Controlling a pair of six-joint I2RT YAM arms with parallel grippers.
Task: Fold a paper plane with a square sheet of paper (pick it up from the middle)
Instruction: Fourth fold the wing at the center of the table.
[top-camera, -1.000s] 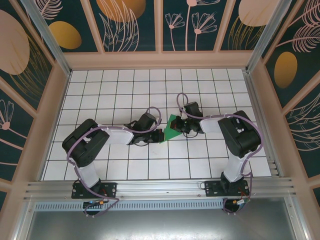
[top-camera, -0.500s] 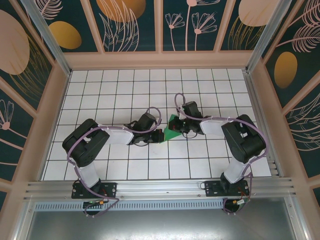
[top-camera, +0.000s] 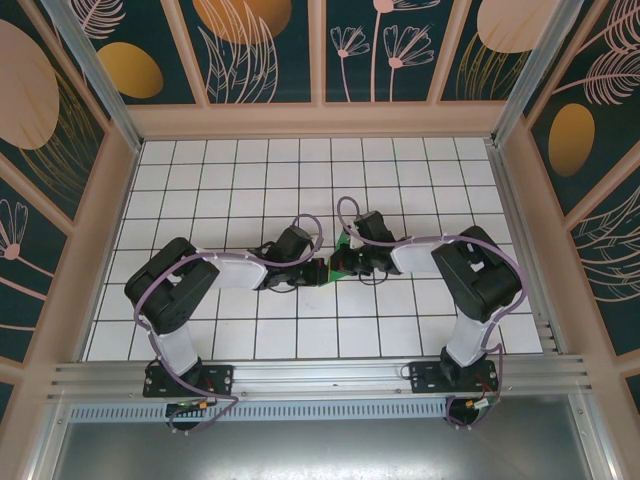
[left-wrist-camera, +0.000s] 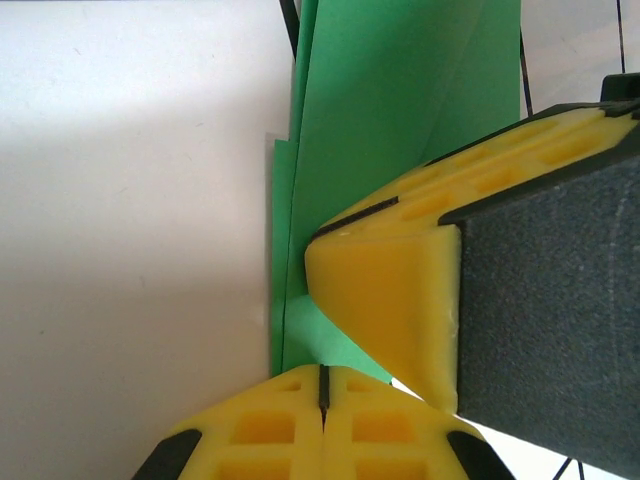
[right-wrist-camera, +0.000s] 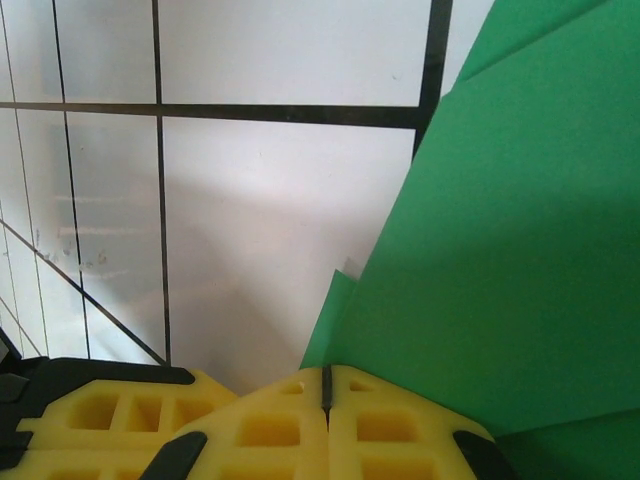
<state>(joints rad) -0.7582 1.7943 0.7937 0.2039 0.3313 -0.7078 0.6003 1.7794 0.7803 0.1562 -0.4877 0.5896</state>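
On the white-grid table (top-camera: 200, 180), the folded square sheet of paper (left-wrist-camera: 400, 100) lies flat under both sets of fingertips. It shows less green than a second ago. The right fingers (right-wrist-camera: 260, 430) have slid left, up against the left fingers (left-wrist-camera: 280, 430), which stayed put. Both pairs are nearly closed.

Green paper sheet (left-wrist-camera: 400, 120), folded in layers

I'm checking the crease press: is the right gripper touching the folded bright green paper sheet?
Touching. In the left wrist view the right gripper presses its yellow tips onto the bright green paper sheet, no gap.
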